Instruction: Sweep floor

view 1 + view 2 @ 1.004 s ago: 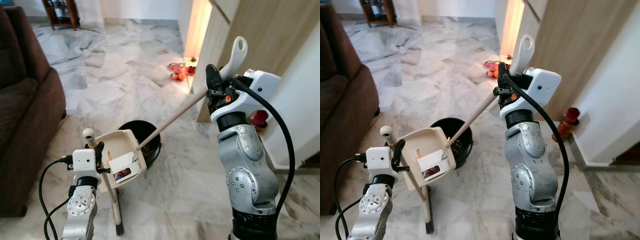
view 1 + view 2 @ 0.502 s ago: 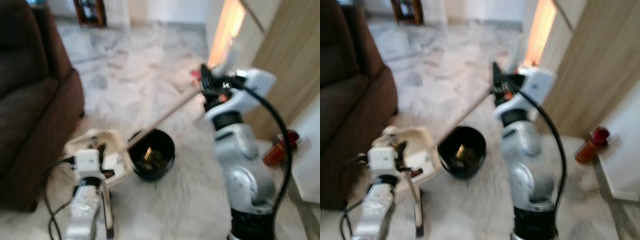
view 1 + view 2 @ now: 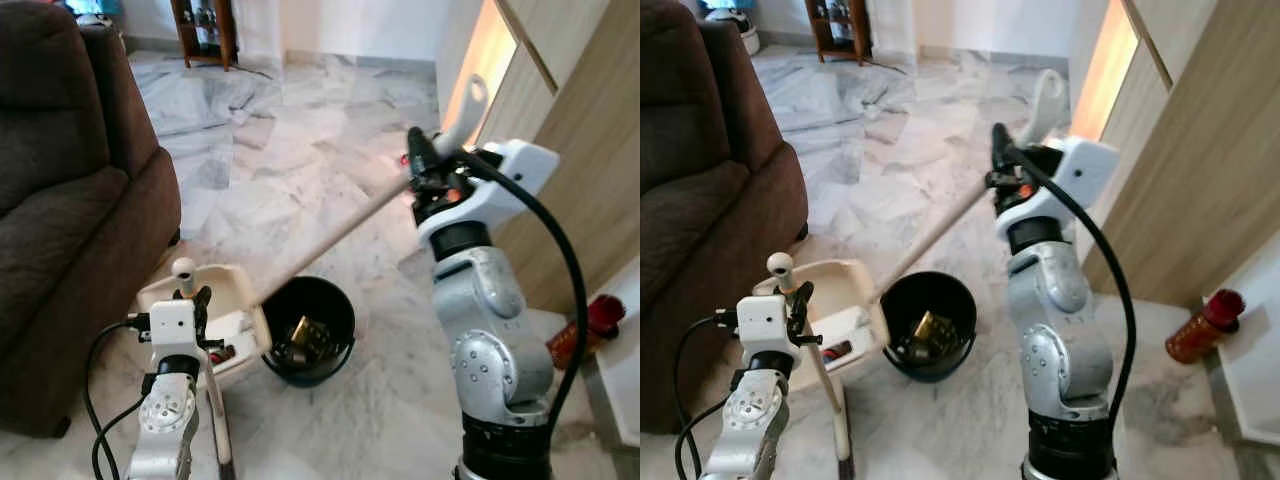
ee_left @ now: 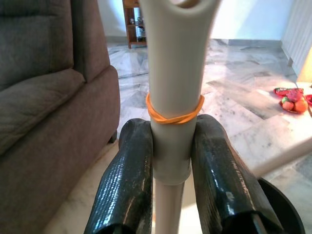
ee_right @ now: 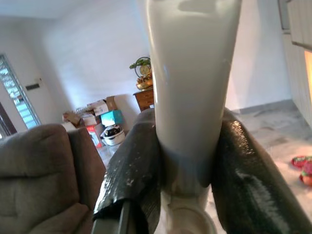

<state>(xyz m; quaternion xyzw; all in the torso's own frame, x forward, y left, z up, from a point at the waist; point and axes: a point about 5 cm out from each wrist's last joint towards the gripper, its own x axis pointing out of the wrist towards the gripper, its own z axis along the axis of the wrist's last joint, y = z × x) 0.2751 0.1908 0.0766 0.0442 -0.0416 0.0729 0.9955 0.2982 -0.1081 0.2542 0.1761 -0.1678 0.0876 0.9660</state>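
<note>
A big brown sofa (image 3: 70,200) is seen on the left, standing on the white marble floor (image 3: 290,130). Just beside it, low down, the left gripper (image 4: 168,170) is closed tight around the cream handle of a broom (image 4: 173,87). The handle is pressed between the two black fingers (image 4: 124,180), and an orange rubber band (image 4: 174,113) is wrapped around it just above them. The broom stands upright, and its dark bristles touch the floor at the bottom of the left eye view.

A cream dustpan (image 3: 205,325) is held up off the floor beside the left gripper. Some small bits of rubbish are seen inside it. Its edge is right next to a round black bucket (image 3: 310,330), which sits on the floor in the middle. Something yellow-brown lies in the bucket.

A long cream handle (image 3: 340,225) runs up from the dustpan to the right gripper (image 3: 428,165). The top of this handle is squeezed between the right gripper's black fingers (image 5: 136,170), up high.

Further right, a wooden door (image 3: 590,160) is seen. A red bottle (image 3: 1205,325) stands on the floor near it.
</note>
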